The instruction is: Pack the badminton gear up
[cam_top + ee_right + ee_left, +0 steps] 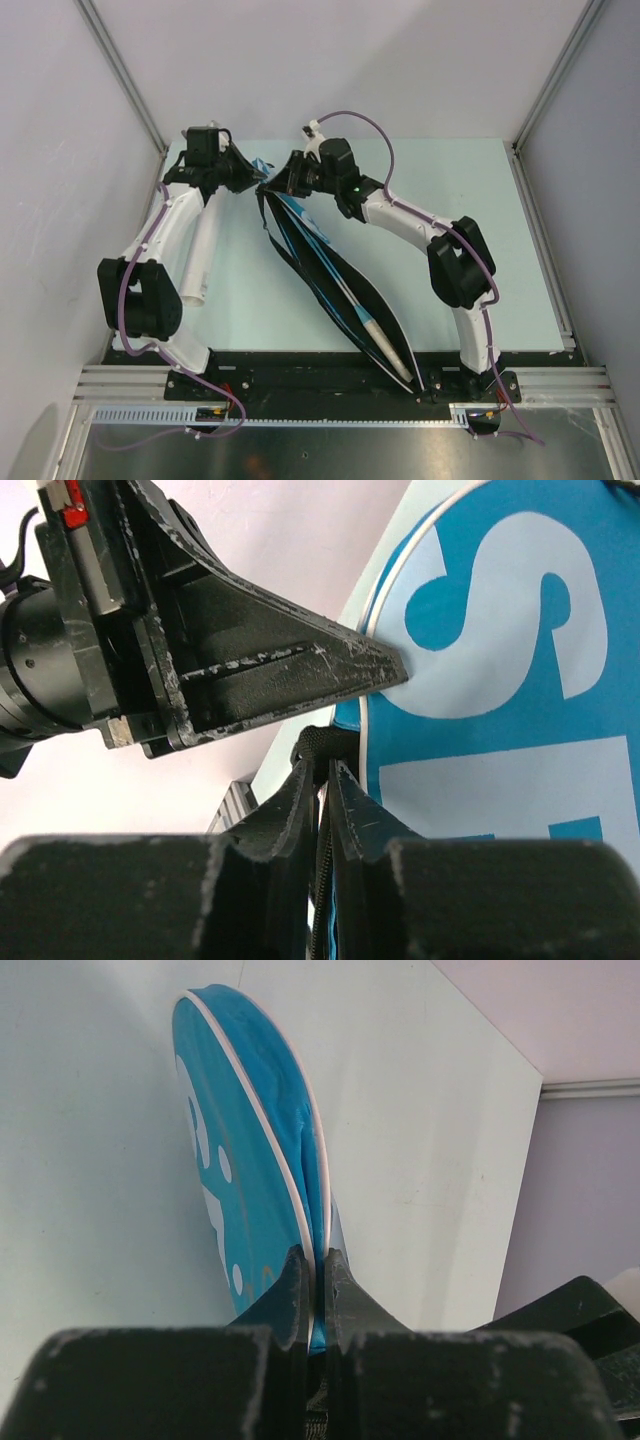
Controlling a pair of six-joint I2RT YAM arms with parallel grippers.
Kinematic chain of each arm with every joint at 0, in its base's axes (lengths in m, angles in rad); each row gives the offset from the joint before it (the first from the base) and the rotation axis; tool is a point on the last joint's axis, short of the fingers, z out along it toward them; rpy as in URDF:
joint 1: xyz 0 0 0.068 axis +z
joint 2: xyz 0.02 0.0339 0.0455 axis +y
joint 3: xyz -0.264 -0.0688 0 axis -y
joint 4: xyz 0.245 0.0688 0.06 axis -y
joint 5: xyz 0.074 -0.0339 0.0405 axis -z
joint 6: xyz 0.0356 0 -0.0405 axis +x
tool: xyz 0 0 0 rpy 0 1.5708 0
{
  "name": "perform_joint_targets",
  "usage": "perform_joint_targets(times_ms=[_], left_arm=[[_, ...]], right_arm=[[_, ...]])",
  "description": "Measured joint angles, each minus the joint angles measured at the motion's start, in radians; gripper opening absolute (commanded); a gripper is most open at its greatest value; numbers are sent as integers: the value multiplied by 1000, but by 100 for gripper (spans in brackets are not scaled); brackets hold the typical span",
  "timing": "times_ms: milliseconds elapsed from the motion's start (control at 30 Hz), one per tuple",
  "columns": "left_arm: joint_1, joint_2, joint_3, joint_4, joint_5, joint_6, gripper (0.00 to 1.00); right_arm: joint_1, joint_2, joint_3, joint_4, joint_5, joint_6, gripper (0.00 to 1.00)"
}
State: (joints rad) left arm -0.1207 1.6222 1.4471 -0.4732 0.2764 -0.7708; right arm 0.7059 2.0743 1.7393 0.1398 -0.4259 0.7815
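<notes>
The long blue racket bag [316,262] with black edging slants diagonally over the table, its far end held up, its mouth gaping. A white racket handle [386,346] and a light-blue shaft show inside it near the front. My left gripper [250,180] is shut on the bag's far end; the left wrist view shows its tips [318,1260] pinching the blue, white-piped cloth [240,1140]. My right gripper [281,188] is beside it, shut [322,770] on the bag's black zipper edge next to the white "S" panel [500,680]. The white tube [203,255] lies under my left arm. No shuttlecocks are in view.
The pale green table [343,248] is boxed in by grey walls with aluminium posts at the back corners. A black rail [320,365] runs along the near edge, where the bag's lower end rests. The left gripper's body [250,670] is very close above my right fingers.
</notes>
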Motion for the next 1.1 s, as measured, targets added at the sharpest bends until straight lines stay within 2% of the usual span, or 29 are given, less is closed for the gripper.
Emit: perform_joint_targets(times_ms=[67,467,733,933,1100], left_arm=[[1,0,-1,0,1,0,0],[1,-2,-10,11,2,-8,0],[1,-2,-13,15,7,-8,0],[1,-11,-25,18,7,-11,0],[0,-22,-34,14,4,-18,0]], right_arm=[[1,8,20,-7,1,-5,22],[-3,10,25,-15,17,5,17],[7,-4,-8,9,-17,8,30],[39,-17,-34,22,-67,4,34],[56,-18,-34,26,-117,-30,46]])
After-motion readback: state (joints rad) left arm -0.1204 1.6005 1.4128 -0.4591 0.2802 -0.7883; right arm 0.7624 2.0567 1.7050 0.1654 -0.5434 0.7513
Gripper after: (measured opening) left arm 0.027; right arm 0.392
